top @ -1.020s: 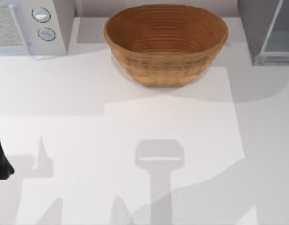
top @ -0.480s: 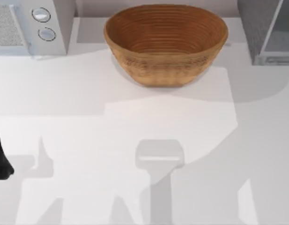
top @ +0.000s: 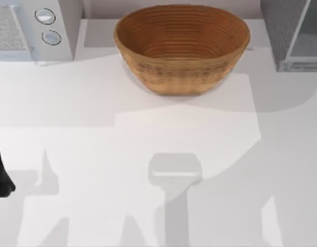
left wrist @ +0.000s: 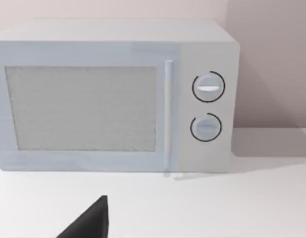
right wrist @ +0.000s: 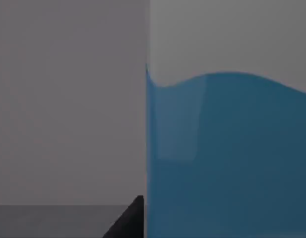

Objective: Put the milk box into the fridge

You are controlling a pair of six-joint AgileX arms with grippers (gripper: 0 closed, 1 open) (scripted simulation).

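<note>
The milk box (right wrist: 227,158) is seen right up close in the right wrist view, its blue side beside a plain grey wall; whether the right jaws are clenched on it can't be told. The fridge (top: 292,33) is tucked at the surface's (top: 148,134) back right corner, the basket (top: 182,47) at the back middle, the microwave (top: 32,28) back left. The left arm (top: 1,172) is parked at the left edge, jaw state can't be told. Plenty of bare surface is left up front.

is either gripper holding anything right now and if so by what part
It cannot be told. The milk box sits very close in the right wrist view, its blue side beside a dark fingertip, but no grip shows. The left arm waits at the table's left edge.
</note>
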